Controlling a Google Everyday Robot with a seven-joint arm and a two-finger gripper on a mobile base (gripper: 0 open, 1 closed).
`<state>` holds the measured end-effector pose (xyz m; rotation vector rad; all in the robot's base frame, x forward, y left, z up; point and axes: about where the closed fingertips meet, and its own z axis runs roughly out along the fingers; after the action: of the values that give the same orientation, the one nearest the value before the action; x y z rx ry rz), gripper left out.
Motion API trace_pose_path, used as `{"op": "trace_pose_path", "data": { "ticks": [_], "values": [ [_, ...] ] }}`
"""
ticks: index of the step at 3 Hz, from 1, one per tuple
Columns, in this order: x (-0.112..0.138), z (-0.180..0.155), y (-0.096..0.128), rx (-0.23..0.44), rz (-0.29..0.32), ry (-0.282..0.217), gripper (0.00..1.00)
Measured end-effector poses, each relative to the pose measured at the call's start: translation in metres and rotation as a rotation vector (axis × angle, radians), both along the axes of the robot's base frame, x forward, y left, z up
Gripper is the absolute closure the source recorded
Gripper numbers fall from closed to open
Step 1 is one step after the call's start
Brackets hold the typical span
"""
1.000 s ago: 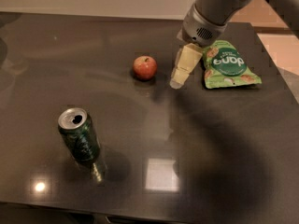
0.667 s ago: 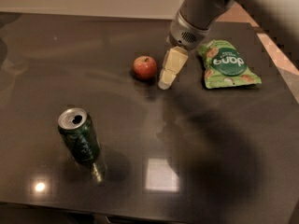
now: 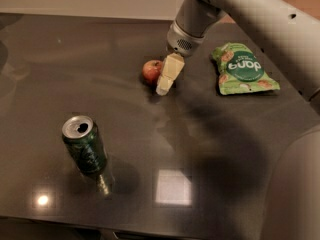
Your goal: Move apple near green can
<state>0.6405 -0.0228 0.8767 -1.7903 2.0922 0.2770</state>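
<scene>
Apple (image 3: 151, 71): on table (image 3: 225, 149), far side.
Gripper (image 3: 166, 79): low, just right of it; open or closed cannot be told.
Green can (image 3: 85, 145): upright, front left, well apart from both.

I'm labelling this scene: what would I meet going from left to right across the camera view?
Dark green metal drink can with silver top → small round red apple → the arm's cream tool, low beside the apple → flat light-green snack bag.

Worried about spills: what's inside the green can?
The green can shows only a dark opening in its top; contents are hidden. The gripper is beside the apple.
</scene>
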Motion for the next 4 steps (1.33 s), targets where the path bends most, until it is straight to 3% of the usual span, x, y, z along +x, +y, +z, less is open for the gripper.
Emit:
{"op": "trace_pose_path", "data": {
  "ticks": [2, 4],
  "values": [
    [0.026, -0.018, 0.015, 0.003, 0.004, 0.032, 0.00],
    [0.037, -0.023, 0.018, 0.001, 0.003, 0.046, 0.41]
  ]
}}
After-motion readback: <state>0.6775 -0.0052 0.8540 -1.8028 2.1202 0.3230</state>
